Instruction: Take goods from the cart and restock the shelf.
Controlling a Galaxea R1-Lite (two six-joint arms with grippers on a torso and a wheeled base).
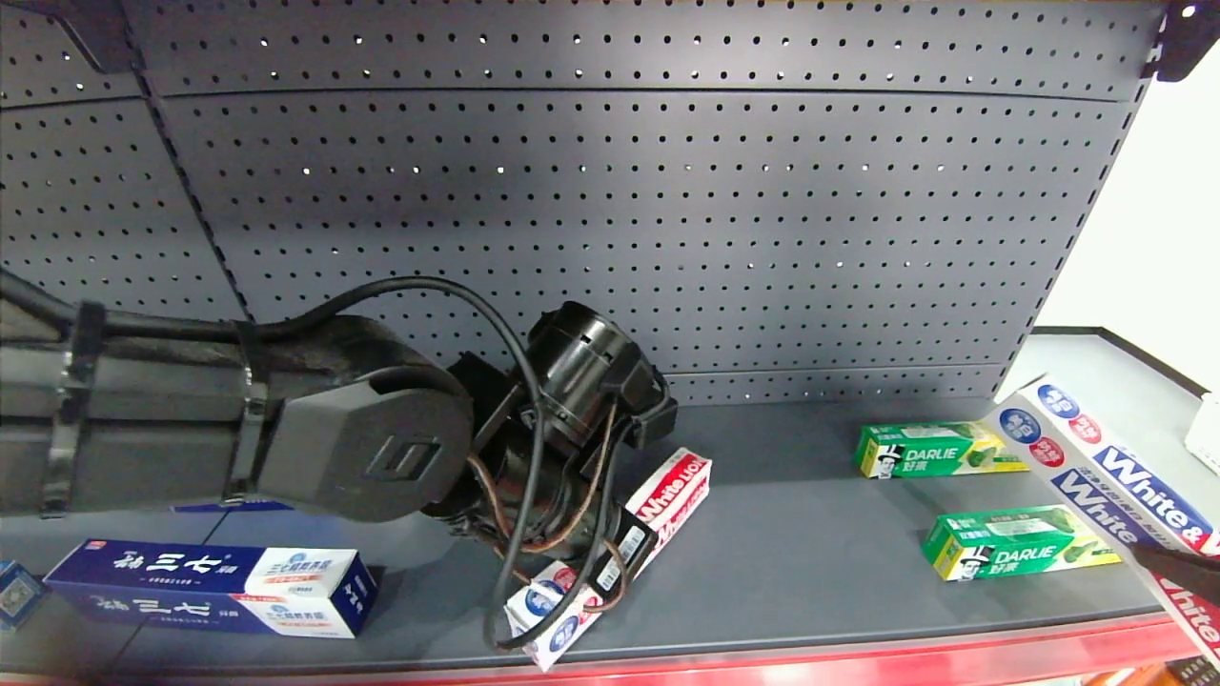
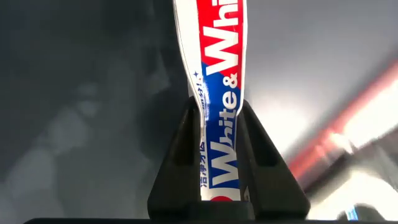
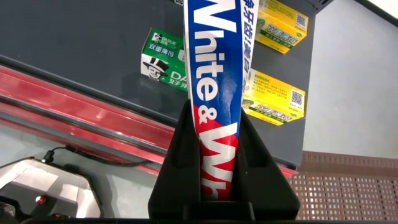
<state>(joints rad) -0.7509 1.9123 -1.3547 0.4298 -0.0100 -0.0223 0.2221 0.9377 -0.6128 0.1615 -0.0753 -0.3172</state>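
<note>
Left tool (image 2: 219, 106) clamped on left box (image 1: 672, 486), mid-shelf (image 1: 810, 534). Box's long axis slants from front edge toward back-right, apparently resting down. Right tool (image 3: 216, 112) clamped on right box (image 1: 1115, 476) at shelf's right end, just beside green boxes (image 1: 1020, 543), gripped end overhanging front edge. Left arm nearer release.

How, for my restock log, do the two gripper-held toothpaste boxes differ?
The left box, in the left gripper, lies low over the shelf's middle, partly behind the arm; the right box, in the right gripper, is at its right end, beside the green boxes. The left box ends near the red front edge; the right box runs past it. Both are white, red and blue.
</note>
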